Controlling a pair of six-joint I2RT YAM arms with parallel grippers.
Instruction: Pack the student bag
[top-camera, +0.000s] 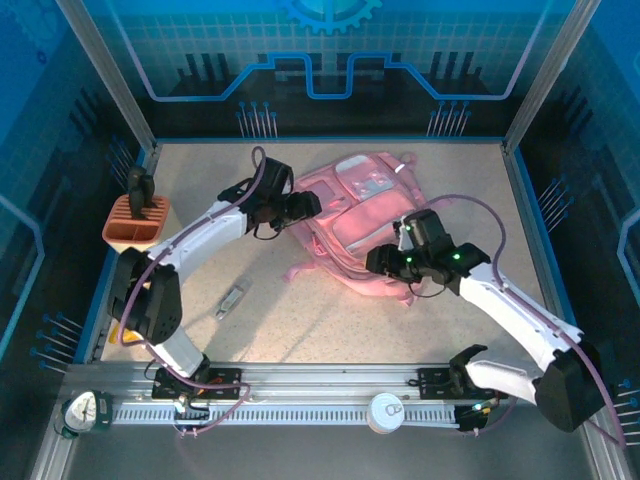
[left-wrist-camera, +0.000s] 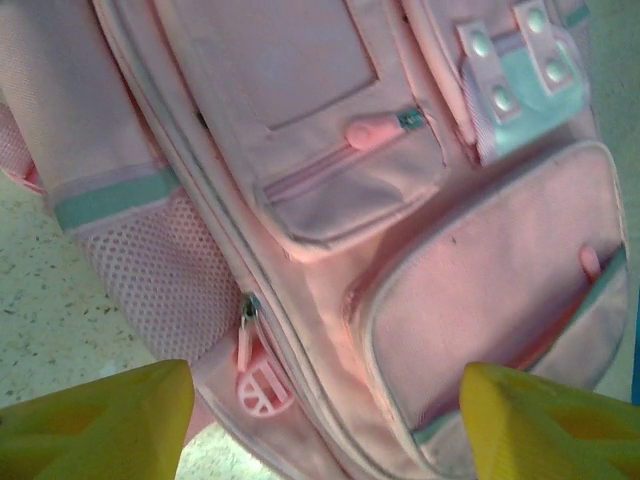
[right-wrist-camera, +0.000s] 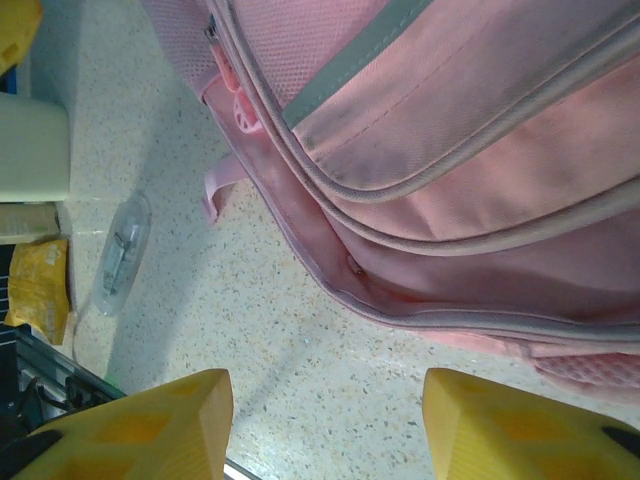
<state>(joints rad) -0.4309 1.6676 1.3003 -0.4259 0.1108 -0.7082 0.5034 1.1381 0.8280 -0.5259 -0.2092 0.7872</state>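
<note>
Pink student bag (top-camera: 350, 215) lies flat at the tabletop (top-camera: 330, 320) centre, its long axis running from 1 to 7 o'clock. Left jaws, apart and empty, hover at its 9 o'clock side. Right jaws, also apart, hover at 5 o'clock.

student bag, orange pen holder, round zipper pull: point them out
student bag (top-camera: 352, 218), top external view, front panel
orange pen holder (top-camera: 130, 232), top external view, near wall
round zipper pull (left-wrist-camera: 262, 388), left wrist view, disc centre
</note>
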